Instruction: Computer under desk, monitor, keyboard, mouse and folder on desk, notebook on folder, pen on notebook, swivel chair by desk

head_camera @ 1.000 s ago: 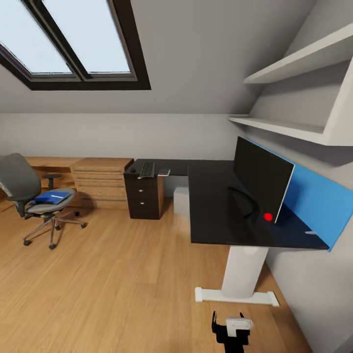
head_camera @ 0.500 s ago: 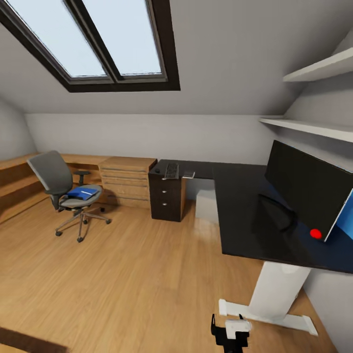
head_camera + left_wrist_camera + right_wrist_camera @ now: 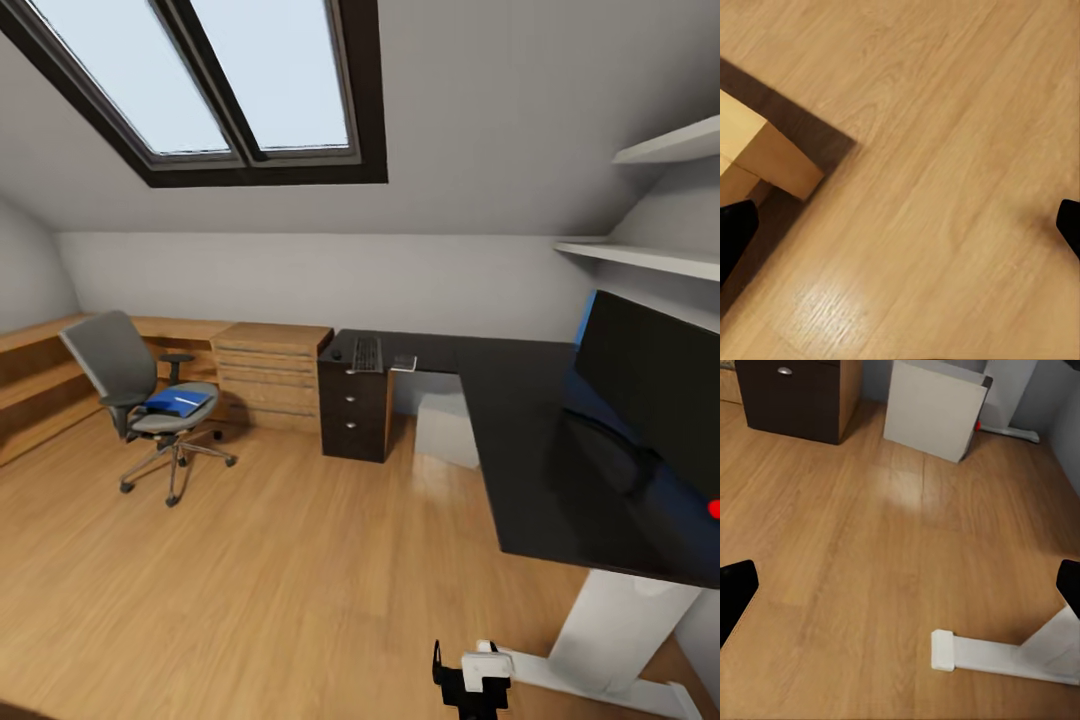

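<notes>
Both grippers hang wide open over the bare wooden floor [image 3: 280, 580], holding nothing. The blue folder [image 3: 178, 403] lies on the grey swivel chair [image 3: 135, 395], well apart from the black L-shaped desk [image 3: 540, 450] bearing the black monitor [image 3: 655, 385] and keyboard [image 3: 367, 353].

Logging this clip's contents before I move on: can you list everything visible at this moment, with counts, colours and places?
desk: 1, black top on a white leg, right side of the room
monitor: 1, black, on the desk at the far right
keyboard: 1, dark, on the desk's far end above the drawers
mouse: 1, dark, just beside the keyboard
computer: 1, pale grey, on the floor under the desk
swivel chair: 1, grey, on the floor at left, away from the desk
folder: 1, blue, on the chair seat
skylight: 1, dark frame, in the sloped ceiling
left gripper: 1, black, open over bare floor
right gripper: 1, black, open over the floor
</notes>
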`<state>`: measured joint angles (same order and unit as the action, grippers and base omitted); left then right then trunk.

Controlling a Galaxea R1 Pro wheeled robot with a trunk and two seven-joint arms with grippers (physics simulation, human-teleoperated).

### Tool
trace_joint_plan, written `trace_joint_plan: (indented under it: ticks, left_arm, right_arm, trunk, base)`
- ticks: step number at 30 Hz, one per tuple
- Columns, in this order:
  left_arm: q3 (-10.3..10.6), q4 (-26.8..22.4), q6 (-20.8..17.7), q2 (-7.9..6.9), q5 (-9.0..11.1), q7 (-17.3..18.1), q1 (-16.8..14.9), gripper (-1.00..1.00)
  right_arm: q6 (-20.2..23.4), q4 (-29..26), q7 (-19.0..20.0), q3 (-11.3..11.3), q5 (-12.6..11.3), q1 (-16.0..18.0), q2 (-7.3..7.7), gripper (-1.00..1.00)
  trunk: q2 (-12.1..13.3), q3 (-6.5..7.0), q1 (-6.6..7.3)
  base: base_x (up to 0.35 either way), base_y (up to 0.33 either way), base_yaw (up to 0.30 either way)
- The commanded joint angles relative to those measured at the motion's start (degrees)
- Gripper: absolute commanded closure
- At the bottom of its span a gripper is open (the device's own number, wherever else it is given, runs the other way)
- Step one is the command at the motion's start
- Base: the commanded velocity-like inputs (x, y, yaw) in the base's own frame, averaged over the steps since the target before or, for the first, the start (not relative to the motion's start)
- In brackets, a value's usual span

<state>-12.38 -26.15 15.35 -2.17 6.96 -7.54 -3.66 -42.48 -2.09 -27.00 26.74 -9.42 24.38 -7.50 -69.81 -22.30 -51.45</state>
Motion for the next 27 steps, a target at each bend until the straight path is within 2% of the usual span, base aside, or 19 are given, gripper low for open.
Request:
trace_joint_plan:
  ticks: [1, 10, 24, 27]
  left_arm:
    - [0.16, 0.05, 0.23, -0.02, 0.60, -0.02, -0.03, -1.00]
    - [0.16, 0.05, 0.25, -0.02, 0.60, -0.02, -0.03, -1.00]
    - [0.13, 0.08, 0.22, -0.01, 0.60, -0.02, -0.03, -1.00]
    - [0.12, 0.12, 0.23, 0.04, 0.60, -0.02, -0.02, -1.00]
  right_arm:
    - [-0.20, 0.07, -0.16, 0.51, -0.51, 0.06, -0.04, -1.00]
    - [-0.23, 0.07, -0.16, 0.59, -0.55, 0.06, -0.13, -1.00]
    - [-0.24, 0.09, -0.13, 0.71, -0.62, 0.06, -0.41, -1.00]
    - [-0.24, 0.08, 1.14, 0.71, -0.67, -0.01, -0.42, -1.00]
  trunk:
    - [-0.04, -0.01, -0.03]
    - [-0.04, 0.52, -0.03]
    - [-0.04, 0.65, -0.03]
    - [-0.04, 0.61, -0.03]
  base:
    - [0.264, 0.237, -0.132]
    - [0.264, 0.237, -0.176]
    - [0.281, 0.212, -0.263]
    - [0.298, 0.179, -0.078]
